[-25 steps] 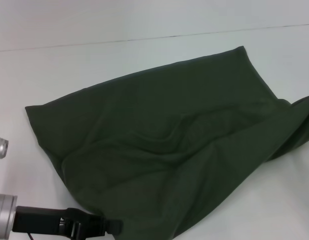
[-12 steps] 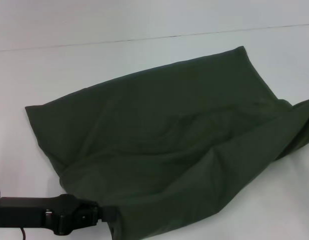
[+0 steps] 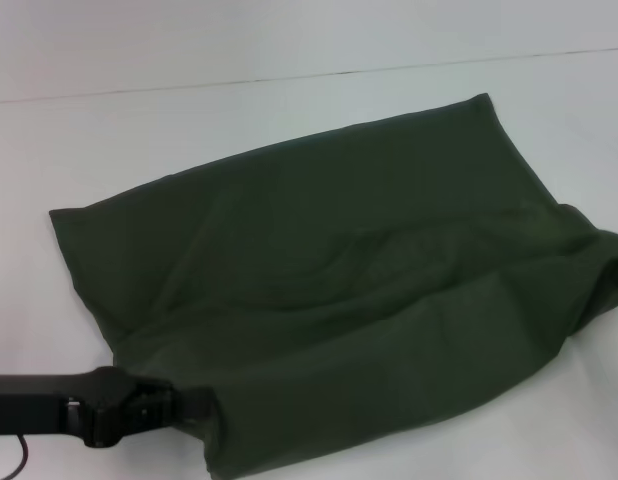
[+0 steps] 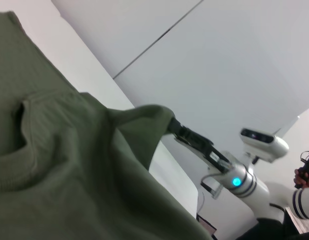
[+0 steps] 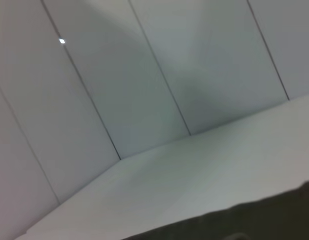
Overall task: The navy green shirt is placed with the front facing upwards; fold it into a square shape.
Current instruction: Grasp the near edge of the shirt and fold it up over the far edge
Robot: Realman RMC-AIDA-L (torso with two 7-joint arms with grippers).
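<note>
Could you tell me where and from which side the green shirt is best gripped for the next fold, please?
Probably at a free corner of the green shirt, such as the one on the robot's left, coming in low from that side: it lies flat with bare table beside it. The left gripper holds the near edge.

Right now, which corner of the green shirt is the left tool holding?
The near-left corner, lowest in the head view, where the left tool meets the shirt; the right tool holds the shirt's right end.

one navy green shirt (image 3: 339,290), two pincers (image 3: 194,410) (image 4: 175,127)
</note>
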